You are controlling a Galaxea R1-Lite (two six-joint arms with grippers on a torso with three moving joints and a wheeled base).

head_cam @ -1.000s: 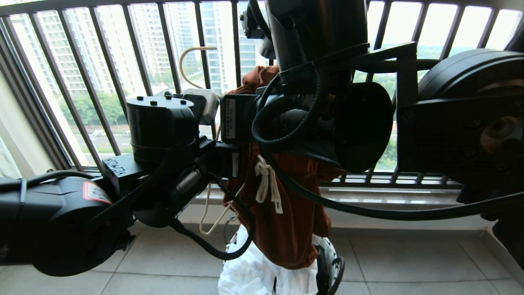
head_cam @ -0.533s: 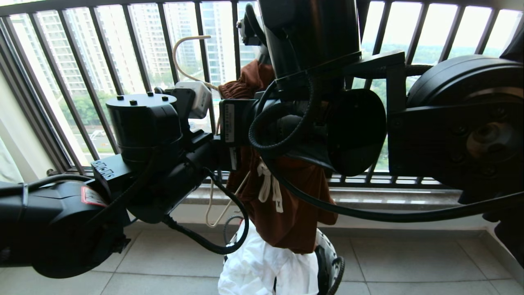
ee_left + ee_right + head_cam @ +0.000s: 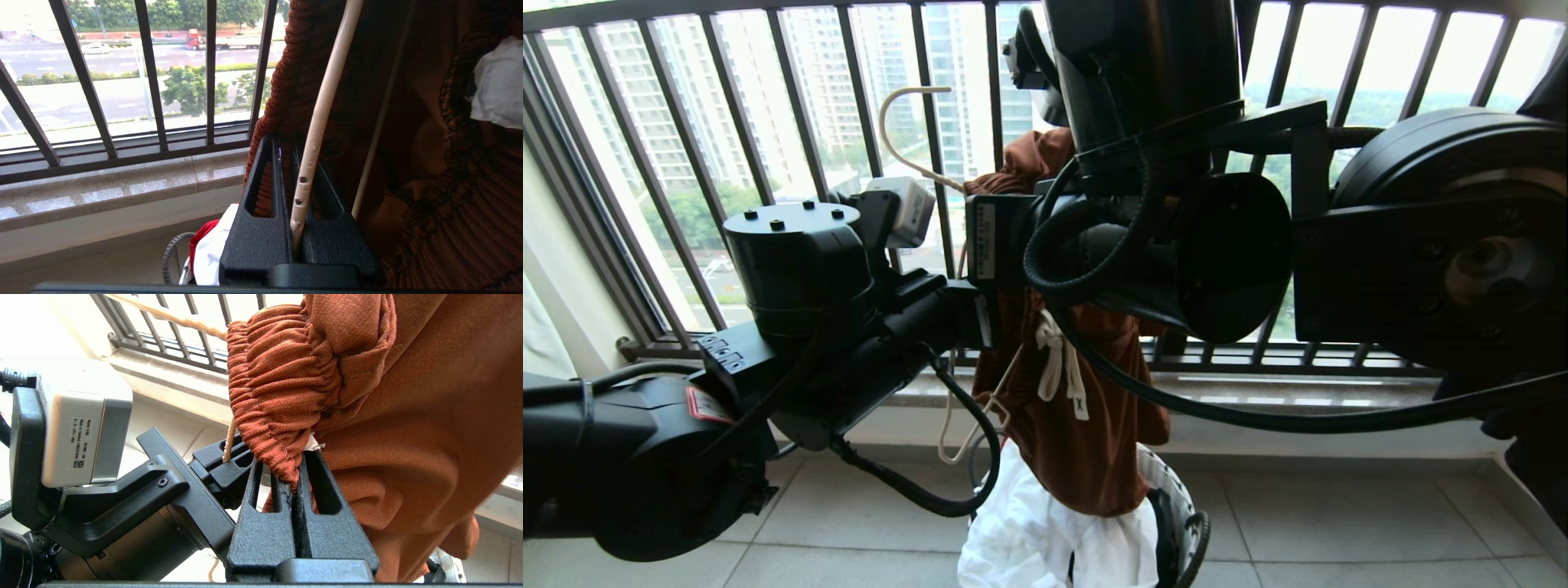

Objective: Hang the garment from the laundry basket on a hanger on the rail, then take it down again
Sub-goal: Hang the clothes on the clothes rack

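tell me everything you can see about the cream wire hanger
The hanger is thin cream-white wire with a long curved hook rising in front of the balcony bars and a lower loop hanging beside the rust-brown shorts. Small holes mark its stem. It is held roughly upright off the floor, the left gripper shut on the stem, which runs up into the shorts' ribbed waistband.

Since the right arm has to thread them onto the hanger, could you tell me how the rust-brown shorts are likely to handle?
Probably floppy: the shorts sag in loose folds below the right gripper. The ribbed waistband bunches between its jaws, so it likely grips well. They look light, hanging from one pinch.
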